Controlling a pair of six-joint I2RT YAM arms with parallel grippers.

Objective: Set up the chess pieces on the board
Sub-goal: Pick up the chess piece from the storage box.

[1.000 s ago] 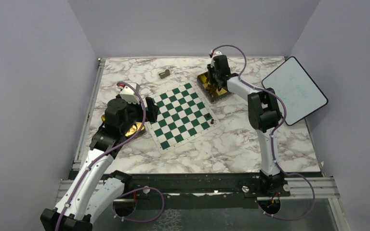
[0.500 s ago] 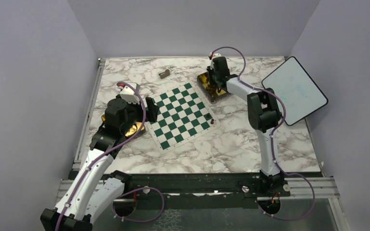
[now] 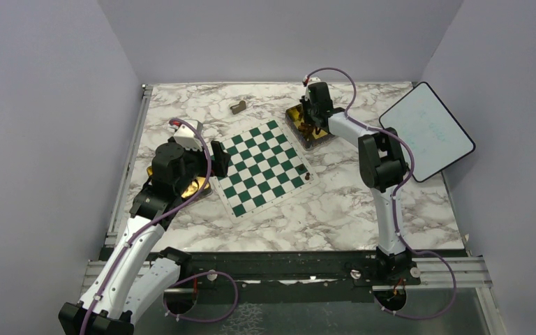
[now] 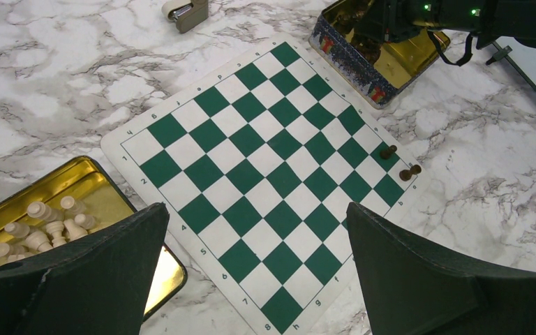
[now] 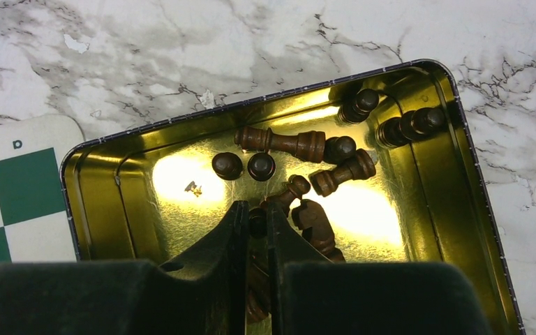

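Note:
The board (image 3: 262, 167) lies flat at mid-table, green and white. Two dark chess pieces (image 4: 389, 151) stand at its right edge, one on a square and the other (image 4: 410, 172) on the white corner square. My right gripper (image 5: 256, 206) is down inside a gold tin (image 5: 84, 195) of several dark pieces and is shut on one dark piece (image 5: 258, 222); others lie loose around it (image 5: 279, 142). From above, the right gripper (image 3: 312, 124) sits over that tin. My left gripper (image 4: 255, 209) hangs open and empty above the board's far-left corner.
A second gold tin (image 4: 91, 188) with several pale chess pieces (image 4: 49, 227) lies left of the board under the left arm. A grey-tan block (image 3: 238, 107) lies behind the board. A white tablet-like panel (image 3: 426, 130) stands tilted at the right.
The right gripper's fingers have closed together on a dark piece inside the tin. The left arm has not moved.

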